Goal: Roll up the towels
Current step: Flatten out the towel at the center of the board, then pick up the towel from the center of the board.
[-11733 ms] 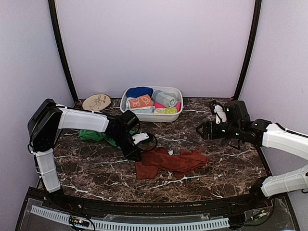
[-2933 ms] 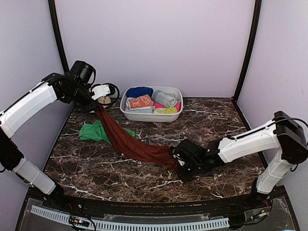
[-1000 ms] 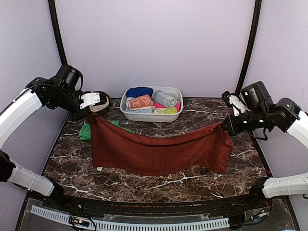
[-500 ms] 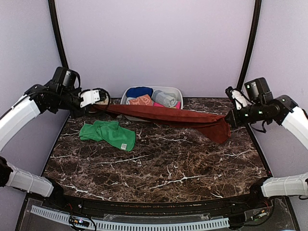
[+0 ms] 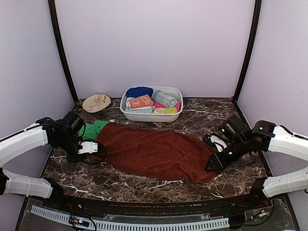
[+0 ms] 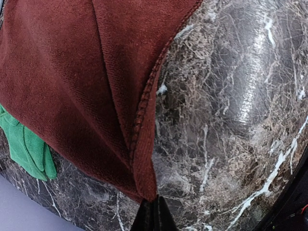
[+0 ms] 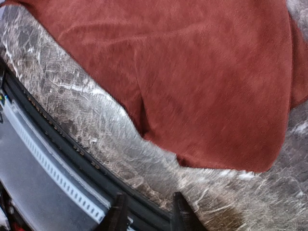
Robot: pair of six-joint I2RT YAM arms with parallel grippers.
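One rust-brown towel (image 5: 154, 151) lies spread flat on the marble table (image 5: 144, 185).
It overlaps the green towel (image 5: 95, 128); left gripper (image 6: 153, 217) clenched on its corner, right gripper (image 7: 147, 216) fingers parted, gripping nothing.

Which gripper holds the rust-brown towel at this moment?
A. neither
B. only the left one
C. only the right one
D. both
B: the left gripper is shut on a corner of the rust-brown towel, while the right gripper stands open just off its edge, with nothing between its fingers.
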